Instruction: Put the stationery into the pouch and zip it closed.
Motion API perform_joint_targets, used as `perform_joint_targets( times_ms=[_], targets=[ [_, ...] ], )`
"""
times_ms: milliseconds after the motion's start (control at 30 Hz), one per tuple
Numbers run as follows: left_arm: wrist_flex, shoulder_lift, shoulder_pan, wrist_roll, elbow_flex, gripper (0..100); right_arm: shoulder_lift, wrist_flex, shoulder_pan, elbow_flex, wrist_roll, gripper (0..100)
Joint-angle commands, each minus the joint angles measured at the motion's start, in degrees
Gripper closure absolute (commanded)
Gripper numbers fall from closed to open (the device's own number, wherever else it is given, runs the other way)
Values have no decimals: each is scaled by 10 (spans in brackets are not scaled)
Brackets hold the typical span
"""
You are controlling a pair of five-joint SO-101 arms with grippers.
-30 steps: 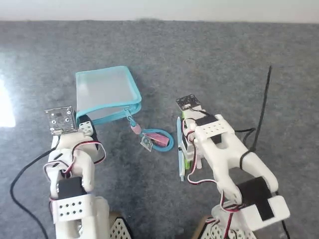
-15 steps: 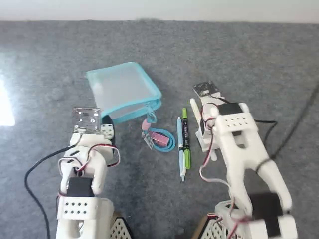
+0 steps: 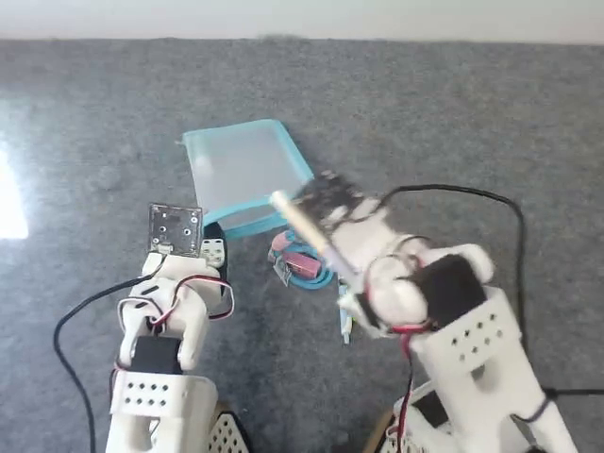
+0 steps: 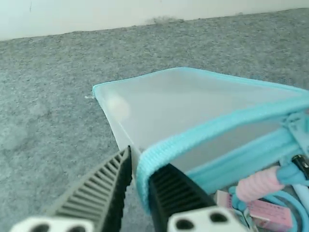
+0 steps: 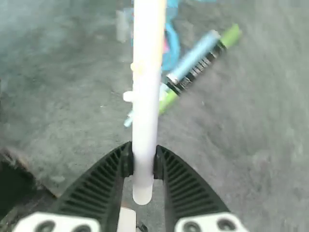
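**High view.** One pouch (image 3: 247,170), clear with a teal zip border, has its near edge held up off the grey desk (image 3: 453,113). The left hand (image 3: 215,243) sits at the pouch's near corner, and its arm runs low and nearly straight from the near edge of the desk. To the right, the right arm (image 3: 444,302) bends in toward the middle of the desk. It carries one white pen (image 3: 300,222) at a slant above the desk, the pen's far end showing against the pouch's near edge. Under the pen, just beside the pouch, lies one blue loop with a pink tag (image 3: 304,266). The tip of a light-blue pen (image 3: 345,326) shows below the arm.

**Left wrist view.** The left hand (image 4: 142,166) is clenched on the pouch's (image 4: 183,106) teal zip edge near a corner. The rest of the pouch stretches away from the fingers. The blue loop with a pink tag (image 4: 263,210) lies near the zip end.

**Right wrist view.** The right hand (image 5: 143,152) grasps the white pen (image 5: 146,87) close to its near end, with the shaft pointing away from the fingers. Two more pens lie on the desk (image 5: 251,121) below, side by side and touching: the light-blue pen (image 5: 195,55) and a green pen (image 5: 231,34) with a black band. That makes three pens in all.
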Motion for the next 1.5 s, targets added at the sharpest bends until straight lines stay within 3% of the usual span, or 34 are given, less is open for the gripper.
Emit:
perform_joint_targets(
  times_ms=[0, 167, 467, 667, 867, 967, 1167, 1467],
  targets=[
    [-18, -2, 6, -4, -6, 989, 95, 18, -24, -56, -4, 991],
    [-18, -2, 6, -5, -6, 989, 212, 23, -25, -95, -4, 991],
    [-18, -4, 6, -6, -7, 989, 285, 24, -21, -149, -7, 991],
    [-18, -3, 7, -7, -7, 989, 398, 23, 9, -343, -33, 991],
    [-18, -3, 7, -7, -6, 989, 563, 22, -7, -554, -58, 988],
    [-17, -3, 7, -7, -6, 989, 616, 26, -25, -615, -60, 926],
    [-17, -3, 6, -8, -6, 989, 588, 27, -30, -616, -76, 667],
    [-17, -3, 3, -8, -6, 989, 370, 27, -6, -482, -90, 677]
  ],
)
